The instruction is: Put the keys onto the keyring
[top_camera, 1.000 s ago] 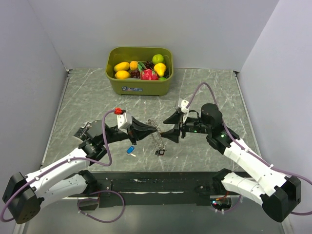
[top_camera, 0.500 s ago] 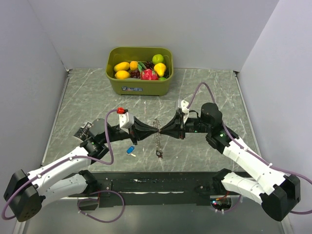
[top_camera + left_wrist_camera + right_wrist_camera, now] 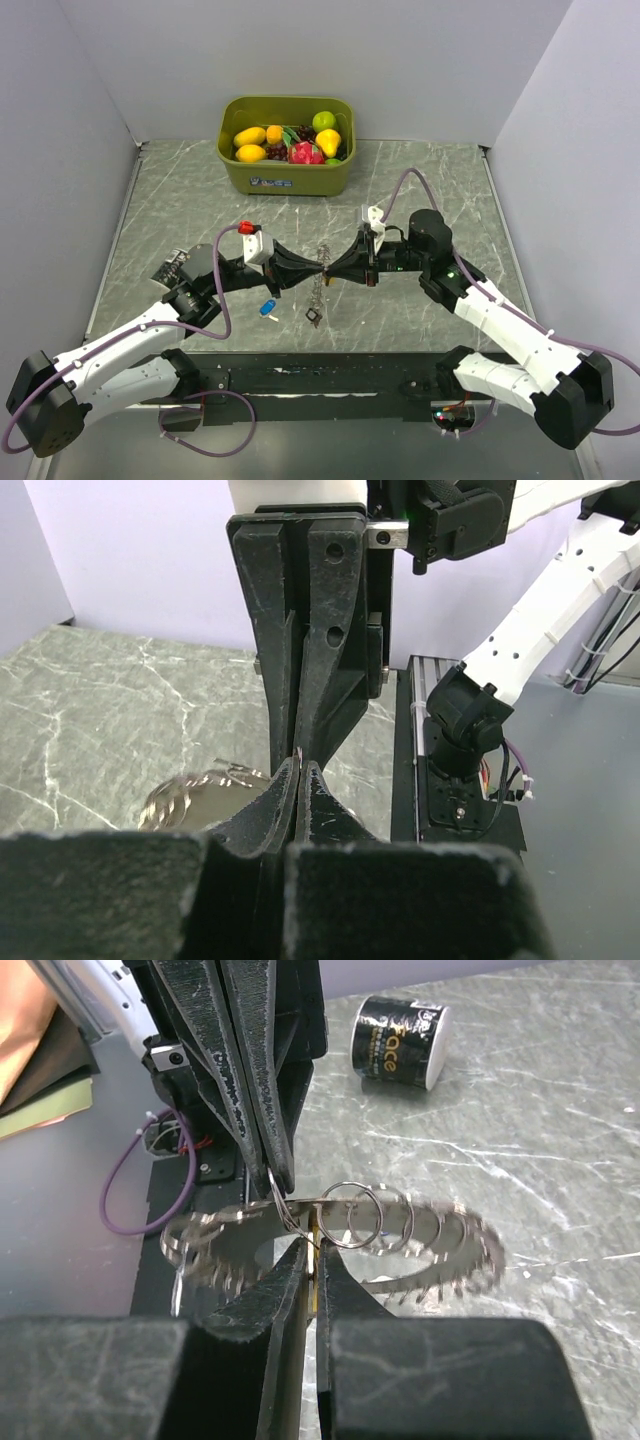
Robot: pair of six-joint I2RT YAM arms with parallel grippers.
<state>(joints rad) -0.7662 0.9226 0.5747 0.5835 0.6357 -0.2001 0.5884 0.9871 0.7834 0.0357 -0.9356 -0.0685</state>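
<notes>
Top external view: the left gripper (image 3: 314, 268) and right gripper (image 3: 331, 268) meet tip to tip above the grey marbled table (image 3: 430, 190). The fingers of each are pressed together, the left pinching the floppy silvery chain-like metal keyring (image 3: 318, 292) that hangs between them, the right a yellow key at the ring. We judge the ring secured. Next, the right gripper must open by the ring and go on with the yellow key; the small blue-headed key (image 3: 267, 307) stays lying near. Bare table surrounds the grippers; the green plastic fruit bin (image 3: 285, 182) stands well apart.

Left fingers (image 3: 298, 268) and right fingers (image 3: 346, 266) meet tip-to-tip, both pairs pinched closed.
</notes>
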